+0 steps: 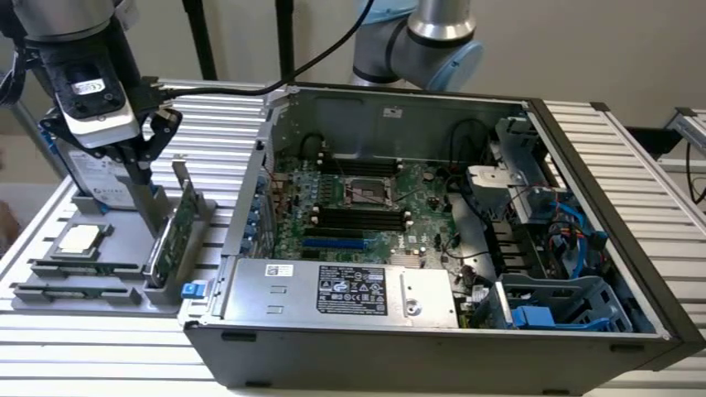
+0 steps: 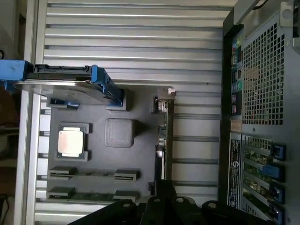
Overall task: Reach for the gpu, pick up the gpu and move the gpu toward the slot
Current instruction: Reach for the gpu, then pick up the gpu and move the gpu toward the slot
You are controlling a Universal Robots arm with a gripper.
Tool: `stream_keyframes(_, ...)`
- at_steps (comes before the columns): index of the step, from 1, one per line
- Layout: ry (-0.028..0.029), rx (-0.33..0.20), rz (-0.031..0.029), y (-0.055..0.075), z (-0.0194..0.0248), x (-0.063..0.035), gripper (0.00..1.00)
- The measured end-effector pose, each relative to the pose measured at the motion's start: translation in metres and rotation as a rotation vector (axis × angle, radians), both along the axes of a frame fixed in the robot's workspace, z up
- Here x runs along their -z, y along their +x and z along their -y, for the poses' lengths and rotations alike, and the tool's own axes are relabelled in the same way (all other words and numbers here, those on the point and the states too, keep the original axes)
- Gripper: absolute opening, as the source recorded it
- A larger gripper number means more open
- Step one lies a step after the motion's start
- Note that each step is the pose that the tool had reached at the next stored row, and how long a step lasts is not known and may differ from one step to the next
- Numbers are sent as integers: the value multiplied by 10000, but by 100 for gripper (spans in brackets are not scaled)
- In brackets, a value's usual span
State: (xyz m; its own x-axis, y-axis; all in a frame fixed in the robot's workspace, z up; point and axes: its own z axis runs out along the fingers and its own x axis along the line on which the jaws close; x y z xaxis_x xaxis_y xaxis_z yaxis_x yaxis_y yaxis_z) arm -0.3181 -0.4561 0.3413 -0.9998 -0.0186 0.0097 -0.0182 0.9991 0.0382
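While the arm hangs vertical above the gray tray, the pincer points down just beside the gpu; its opening cannot be told. The gpu stands on edge in the tray, near the open case. Power-supply label: print illegible. Bare bench slats border the tray.

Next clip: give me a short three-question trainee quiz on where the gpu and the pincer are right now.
1. True or false: the gpu sits inside the computer case.
2. The pincer hangs above: A) the motherboard; B) the gray parts holder; C) the power supply.
3. Fill in: the gpu stands on its ____ in the holder.
Key: 1 false; 2 B; 3 edge.
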Motion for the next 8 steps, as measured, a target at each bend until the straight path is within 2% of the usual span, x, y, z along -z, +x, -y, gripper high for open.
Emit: stream_keyframes(8, 0, 0, -1, 1, 0, 0, 11)
